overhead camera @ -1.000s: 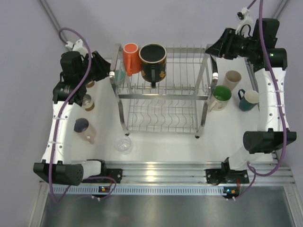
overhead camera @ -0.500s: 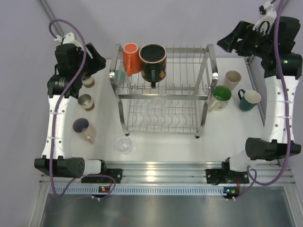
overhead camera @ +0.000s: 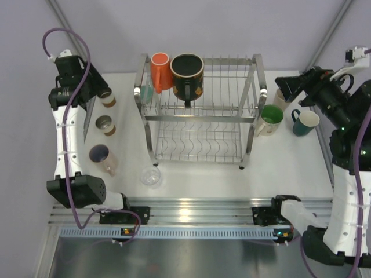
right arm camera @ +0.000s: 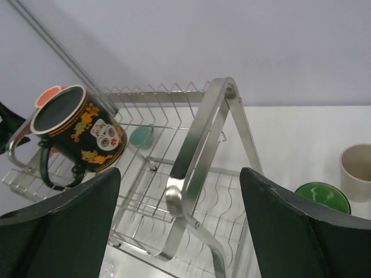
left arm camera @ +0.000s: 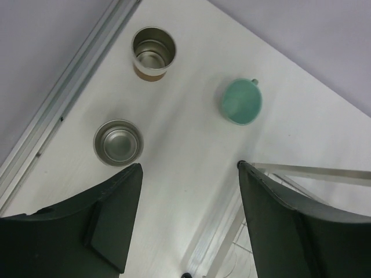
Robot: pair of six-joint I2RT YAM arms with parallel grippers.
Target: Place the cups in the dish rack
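Now well clear of the dish rack (overhead camera: 200, 118) on both sides. Left gripper (left arm camera: 188, 197), a second ago just beside the rack's far-left post, pulled back to the far-left corner of the tabletop (overhead camera: 203, 174), jaws spread wide, nothing between them. Right gripper (right arm camera: 181, 202), earlier over the rack's far-right post, swung out toward the right edge, jaws likewise wide apart and empty.

Cups unmoved. On the upper tier, at its far-left end: orange cup (overhead camera: 160, 70) and, just beside it, black mug (overhead camera: 186, 72), tilted. Teal cup (left arm camera: 242, 102) on the tabletop near the rack's far-left post. Along the left edge: far metal cup (overhead camera: 108, 100), near metal cup (overhead camera: 105, 124), then pink cup (overhead camera: 103, 157). Clear cup (overhead camera: 151, 176) near the rack's near-left foot. Right of the rack: green mug (overhead camera: 269, 119) just beside the post, beige cup (overhead camera: 284, 97) behind it, teal mug (overhead camera: 304, 121) nearer the right edge.

On the black mug, painted skulls and orange flowers; any lettering too small to read.
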